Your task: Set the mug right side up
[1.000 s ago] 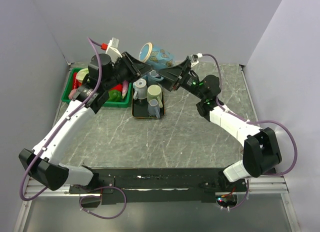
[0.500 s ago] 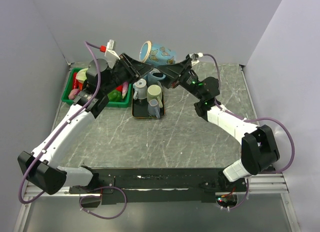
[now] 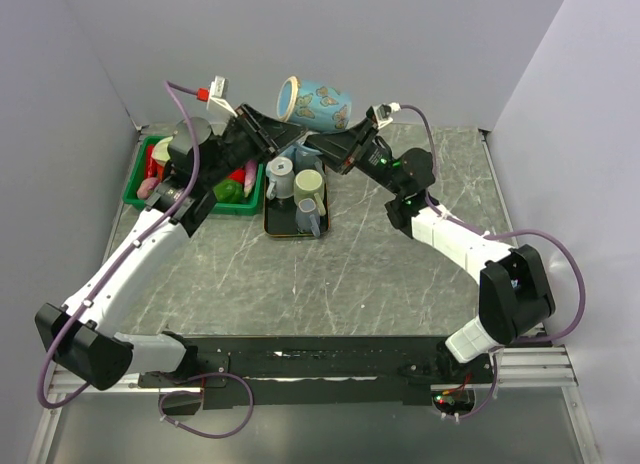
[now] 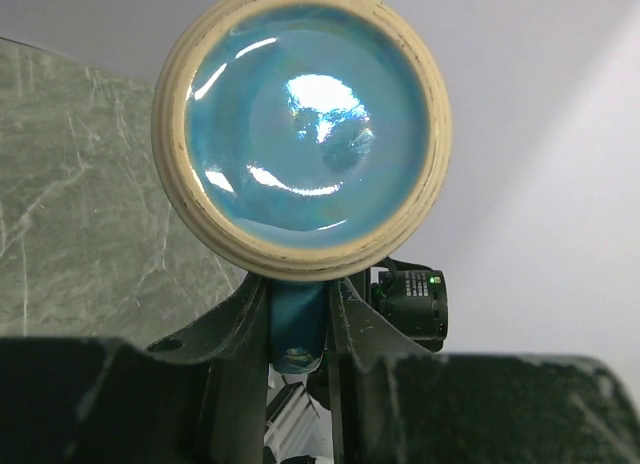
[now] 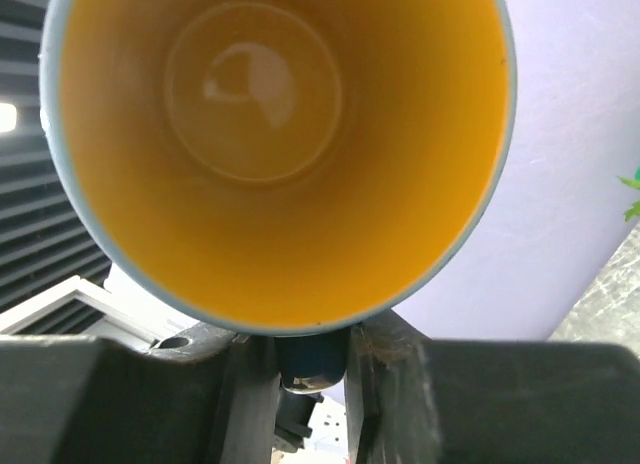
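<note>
Blue ceramic is seen up in the air above the tabletop (image 3: 350, 274): is the mug (image 3: 318, 102) lying on its side?

It is held sideways, clear of the tabletop, beyond a black tray (image 3: 268, 229) of cups. Its cream-ringed base is turned to the left arm and its orange-lined mouth to the right arm.

How is it gripped?

The left gripper (image 4: 298, 329) is closed narrowly on the blue handle, just under the base. The right gripper (image 5: 310, 369) is seen clamped on the same handle from the mouth side.

Can any writing be read?

Butterfly-like shapes are made out on the wall of the mug, but they are too small for lettering to be told. On the glazed base only reflections are seen.

What else is noted?

A green bin (image 3: 133, 179) of coloured items is set just left of the tray.
</note>
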{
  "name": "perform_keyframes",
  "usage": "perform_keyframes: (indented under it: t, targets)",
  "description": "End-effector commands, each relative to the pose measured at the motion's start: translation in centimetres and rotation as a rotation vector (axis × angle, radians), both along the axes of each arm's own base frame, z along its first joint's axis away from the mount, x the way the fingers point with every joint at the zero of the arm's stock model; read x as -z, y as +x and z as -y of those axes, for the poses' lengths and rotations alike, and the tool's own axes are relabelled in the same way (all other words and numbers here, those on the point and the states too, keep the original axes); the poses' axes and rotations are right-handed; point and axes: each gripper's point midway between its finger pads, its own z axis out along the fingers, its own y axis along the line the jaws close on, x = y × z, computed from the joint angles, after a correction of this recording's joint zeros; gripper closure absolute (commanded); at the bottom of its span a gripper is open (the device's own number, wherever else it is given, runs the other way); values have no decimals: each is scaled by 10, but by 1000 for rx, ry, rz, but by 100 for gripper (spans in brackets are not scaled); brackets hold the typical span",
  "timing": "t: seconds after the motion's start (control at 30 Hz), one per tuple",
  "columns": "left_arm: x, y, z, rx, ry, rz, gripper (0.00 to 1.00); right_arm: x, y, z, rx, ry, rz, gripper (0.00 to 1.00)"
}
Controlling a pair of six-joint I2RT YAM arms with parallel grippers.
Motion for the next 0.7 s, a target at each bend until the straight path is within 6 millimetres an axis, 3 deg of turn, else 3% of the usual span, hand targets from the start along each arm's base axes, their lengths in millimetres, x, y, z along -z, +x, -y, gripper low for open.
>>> perform_keyframes:
  t: [0.0, 0.1, 0.13, 0.23, 0.27, 0.33, 0.37, 0.53, 0.6, 0.63, 0.67]
  targets:
    - [-64, -36, -5, 65, -83, 220, 99, -32, -9, 2, 18, 6, 120, 100]
    - [-61, -37, -6, 60, -58, 231, 99, -32, -6, 3, 39, -14, 122, 100]
    - [-58, -37, -6, 60, -48, 229, 95, -34, -7, 4, 49, -19, 131, 100]
    - [-54, -36, -8, 41, -18, 236, 57, -38, -6, 8, 92, -43, 143, 100]
    - [-52, -36, -8, 40, -7, 237, 40, -40, -5, 11, 112, -52, 160, 100]
    - [-49, -35, -9, 33, 16, 241, 30, -44, -3, 18, 154, -62, 153, 100]
    - [-43, -33, -8, 33, 36, 223, 20, -44, -1, 20, 176, -83, 163, 100]
    - [-21, -21, -10, 0, 123, 157, 1, -52, 10, 41, 312, -185, 157, 100]
    - [-1, -10, -13, -41, 190, 89, 4, -53, 15, 48, 373, -243, 185, 100]
    - [0, -7, -16, -60, 207, 82, 4, -62, 16, 56, 417, -249, 193, 100]
    - [5, -4, -18, -81, 229, 67, 4, -55, 21, 61, 447, -299, 198, 100]
